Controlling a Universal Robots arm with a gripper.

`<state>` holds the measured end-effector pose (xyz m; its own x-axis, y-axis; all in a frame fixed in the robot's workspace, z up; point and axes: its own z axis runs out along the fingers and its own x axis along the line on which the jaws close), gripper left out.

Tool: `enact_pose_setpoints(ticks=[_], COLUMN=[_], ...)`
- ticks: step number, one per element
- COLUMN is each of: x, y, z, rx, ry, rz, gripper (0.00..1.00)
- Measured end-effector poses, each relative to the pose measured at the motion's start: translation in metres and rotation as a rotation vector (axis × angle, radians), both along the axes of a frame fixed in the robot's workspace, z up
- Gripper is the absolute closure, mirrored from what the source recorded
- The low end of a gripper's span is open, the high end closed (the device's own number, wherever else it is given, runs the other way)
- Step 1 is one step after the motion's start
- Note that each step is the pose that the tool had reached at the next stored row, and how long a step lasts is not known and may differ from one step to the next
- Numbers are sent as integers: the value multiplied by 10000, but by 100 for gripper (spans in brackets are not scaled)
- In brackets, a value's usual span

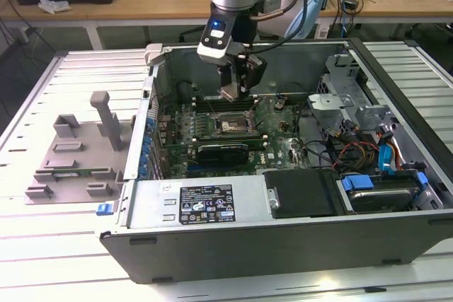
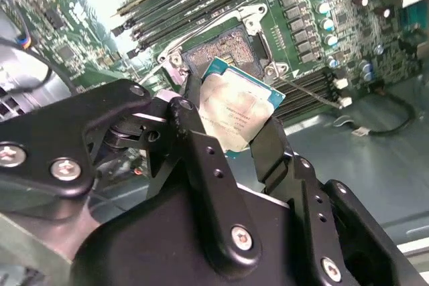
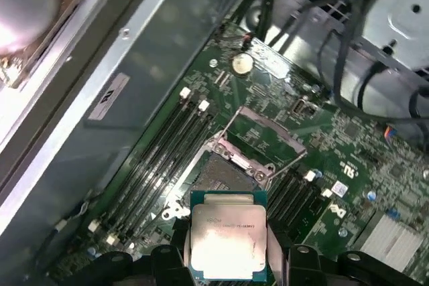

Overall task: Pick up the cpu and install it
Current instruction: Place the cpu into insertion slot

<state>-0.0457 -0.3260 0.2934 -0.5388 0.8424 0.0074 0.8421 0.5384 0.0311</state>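
One gripper point(image 1: 233, 91) hangs inside the open case point(image 1: 283, 245), its two fingers point(image 2: 201, 145) clamped on the single cpu point(image 3: 224, 242), held above the one empty socket point(image 3: 228, 175). One grey tray point(image 1: 71, 153) lies outside the case, on the exterior view's left.

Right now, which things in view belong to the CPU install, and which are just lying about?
Job in hand:
cpu, held in the gripper
open socket on the motherboard, beneath the cpu

Lying about:
grey tray on the table, at the exterior view's left
black card
power supply
hard drive
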Motion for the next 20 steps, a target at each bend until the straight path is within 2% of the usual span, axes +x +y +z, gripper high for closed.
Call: enact_pose_setpoints(ticks=[5,12,14,16,20], x=[0,0,0,0,0], y=[0,0,0,0,0], z=[-1,-6,-7,-11,-45], rx=[0,1,0,1,1], ry=[1,1,1,1,0], rz=[-1307,-3720,-4088,-4754,-5415], gripper=[46,46,46,46,46])
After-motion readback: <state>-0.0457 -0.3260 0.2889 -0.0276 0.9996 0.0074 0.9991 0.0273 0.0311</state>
